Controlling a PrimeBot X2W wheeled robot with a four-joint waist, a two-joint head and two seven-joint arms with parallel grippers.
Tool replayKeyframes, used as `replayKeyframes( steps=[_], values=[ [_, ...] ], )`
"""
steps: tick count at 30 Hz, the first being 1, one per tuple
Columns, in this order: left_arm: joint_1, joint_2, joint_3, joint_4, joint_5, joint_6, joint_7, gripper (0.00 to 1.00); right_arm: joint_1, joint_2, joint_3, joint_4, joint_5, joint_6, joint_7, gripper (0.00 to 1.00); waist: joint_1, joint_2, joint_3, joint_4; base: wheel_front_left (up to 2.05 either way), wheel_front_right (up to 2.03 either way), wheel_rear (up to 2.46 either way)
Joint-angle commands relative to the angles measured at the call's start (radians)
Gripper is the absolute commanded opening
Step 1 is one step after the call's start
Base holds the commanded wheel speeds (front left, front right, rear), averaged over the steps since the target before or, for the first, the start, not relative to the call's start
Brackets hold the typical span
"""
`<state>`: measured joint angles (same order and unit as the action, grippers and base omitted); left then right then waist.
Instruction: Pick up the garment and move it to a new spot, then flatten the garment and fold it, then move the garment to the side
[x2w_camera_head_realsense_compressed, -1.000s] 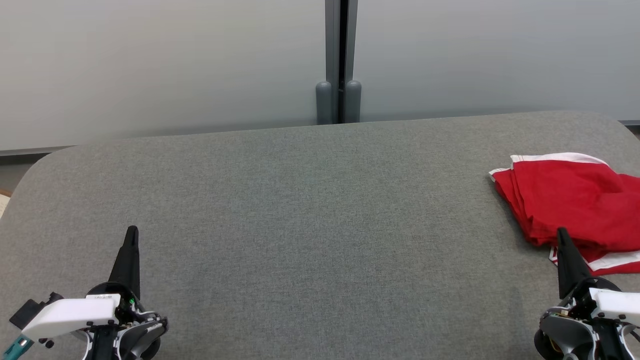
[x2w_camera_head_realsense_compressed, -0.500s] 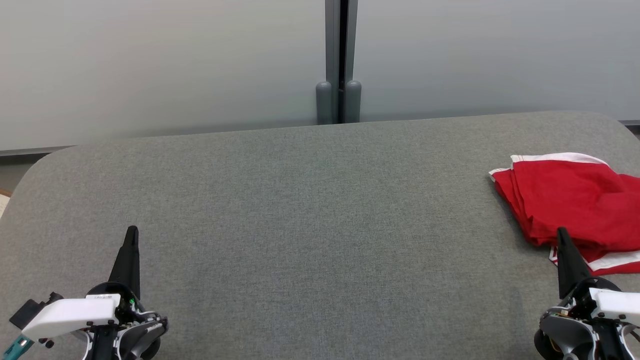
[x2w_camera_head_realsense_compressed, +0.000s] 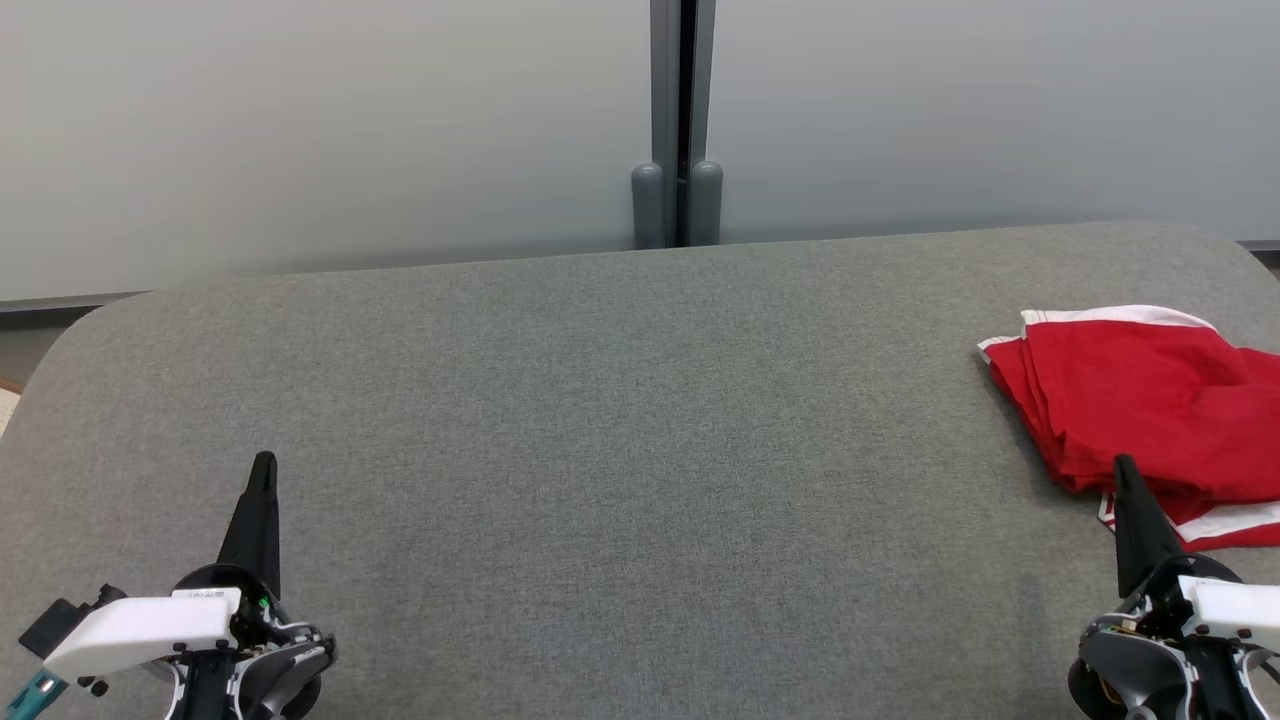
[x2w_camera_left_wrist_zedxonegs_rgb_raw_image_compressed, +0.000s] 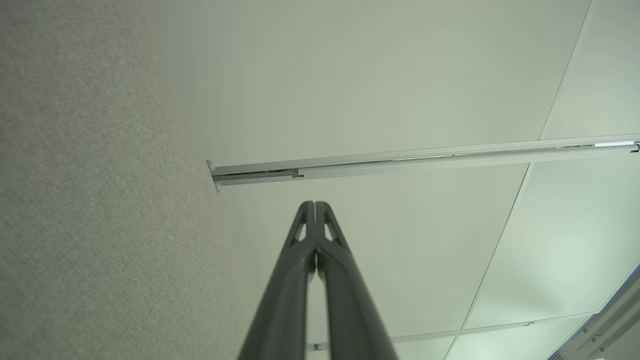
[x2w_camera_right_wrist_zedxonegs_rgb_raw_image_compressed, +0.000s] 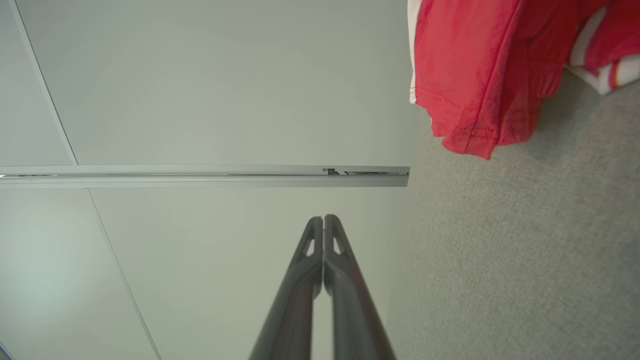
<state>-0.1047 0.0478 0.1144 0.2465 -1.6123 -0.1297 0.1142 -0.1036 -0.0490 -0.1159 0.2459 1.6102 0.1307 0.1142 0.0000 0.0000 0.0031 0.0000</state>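
Note:
A red garment (x2w_camera_head_realsense_compressed: 1140, 400) with white trim lies folded at the right edge of the grey padded table (x2w_camera_head_realsense_compressed: 620, 430); the right wrist view catches its hem (x2w_camera_right_wrist_zedxonegs_rgb_raw_image_compressed: 480, 80) at the upper right. My right gripper (x2w_camera_head_realsense_compressed: 1125, 468) is shut and empty, its tip showing just in front of the garment's near edge; whether it touches the cloth I cannot tell. In its own view the right gripper (x2w_camera_right_wrist_zedxonegs_rgb_raw_image_compressed: 323, 219) has both fingers pressed together. My left gripper (x2w_camera_head_realsense_compressed: 264, 462) rests shut and empty at the lower left, far from the garment, and its fingers meet in the left wrist view (x2w_camera_left_wrist_zedxonegs_rgb_raw_image_compressed: 315, 205).
A pale wall stands behind the table, split by a grey vertical post (x2w_camera_head_realsense_compressed: 680, 120) at the middle. The table's far edge (x2w_camera_head_realsense_compressed: 640, 255) runs just before the wall, and its corners are rounded. Grey cloth stretches wide between the two grippers.

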Motion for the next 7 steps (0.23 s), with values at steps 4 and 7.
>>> replayKeyframes(
  steps=[4, 7],
  values=[
    [-0.009, 0.002, 0.004, -0.003, -0.001, -0.005, 0.003, 0.00, -0.008, -0.001, 0.000, -0.004, 0.005, 0.000, 0.002, 0.00, 0.0000, 0.0000, 0.000, 0.000, 0.00, 0.00, 0.00],
    [-0.009, 0.002, 0.004, -0.003, -0.001, -0.005, 0.003, 0.00, -0.008, -0.001, 0.000, -0.004, 0.005, 0.000, 0.002, 0.00, 0.0000, 0.0000, 0.000, 0.000, 0.00, 0.00, 0.00]
  ],
)
